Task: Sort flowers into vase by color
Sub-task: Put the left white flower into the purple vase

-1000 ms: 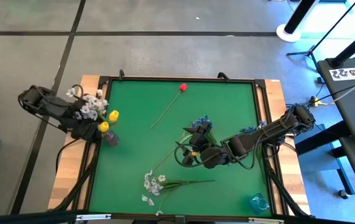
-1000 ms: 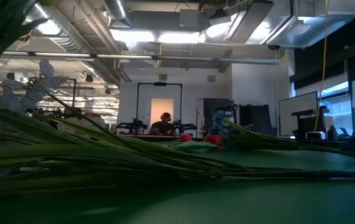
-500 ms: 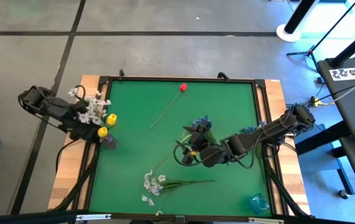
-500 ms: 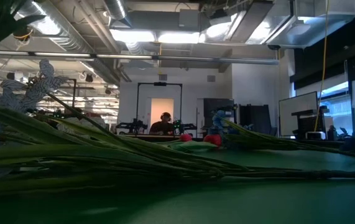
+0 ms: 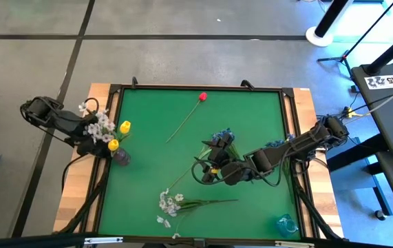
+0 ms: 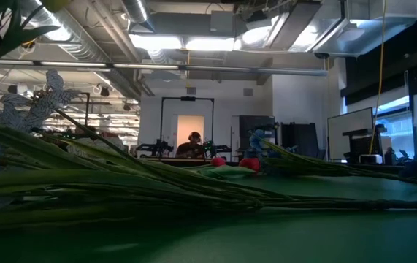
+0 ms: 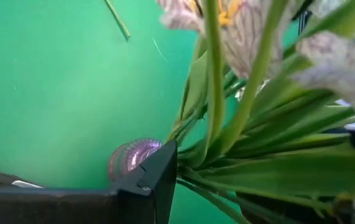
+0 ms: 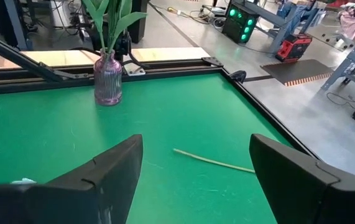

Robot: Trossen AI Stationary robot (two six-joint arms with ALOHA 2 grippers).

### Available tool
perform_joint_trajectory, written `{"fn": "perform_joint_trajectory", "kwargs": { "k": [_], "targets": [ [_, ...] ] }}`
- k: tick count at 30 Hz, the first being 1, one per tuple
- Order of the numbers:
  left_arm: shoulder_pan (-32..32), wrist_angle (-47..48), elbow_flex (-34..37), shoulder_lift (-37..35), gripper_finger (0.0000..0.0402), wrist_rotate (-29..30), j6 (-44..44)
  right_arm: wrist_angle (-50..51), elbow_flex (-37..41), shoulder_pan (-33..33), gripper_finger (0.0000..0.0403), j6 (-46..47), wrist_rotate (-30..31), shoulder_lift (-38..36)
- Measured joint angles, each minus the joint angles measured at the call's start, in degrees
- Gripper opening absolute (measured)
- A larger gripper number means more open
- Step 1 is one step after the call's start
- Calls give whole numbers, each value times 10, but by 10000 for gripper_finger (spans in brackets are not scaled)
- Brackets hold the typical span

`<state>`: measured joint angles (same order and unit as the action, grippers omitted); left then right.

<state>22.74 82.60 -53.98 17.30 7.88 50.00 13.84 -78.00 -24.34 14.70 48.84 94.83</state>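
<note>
Left gripper (image 5: 94,136) letting go of white spray (image 5: 100,126) above purple vase (image 5: 122,156), right gripper (image 5: 208,172) apart

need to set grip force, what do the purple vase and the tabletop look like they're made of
The purple vase looks like tinted glass or clear plastic: it is see-through, ribbed, glossy, and green stems show inside. The tabletop looks like a green felt or matte mat: flat, even, without glare, framed by a dark rim.

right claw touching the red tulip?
Apart. The high view shows the right claw high over the middle of the green mat, with bare mat between it and the red tulip near the far edge.
</note>
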Motion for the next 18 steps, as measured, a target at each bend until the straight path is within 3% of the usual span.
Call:
{"fn": "perform_joint_trajectory", "kwargs": {
  "k": [18],
  "targets": [
    [0, -4, 45, 0, 140, 47, -5, 14, 0, 0, 294, -1, -6, 0]
  ]
}}
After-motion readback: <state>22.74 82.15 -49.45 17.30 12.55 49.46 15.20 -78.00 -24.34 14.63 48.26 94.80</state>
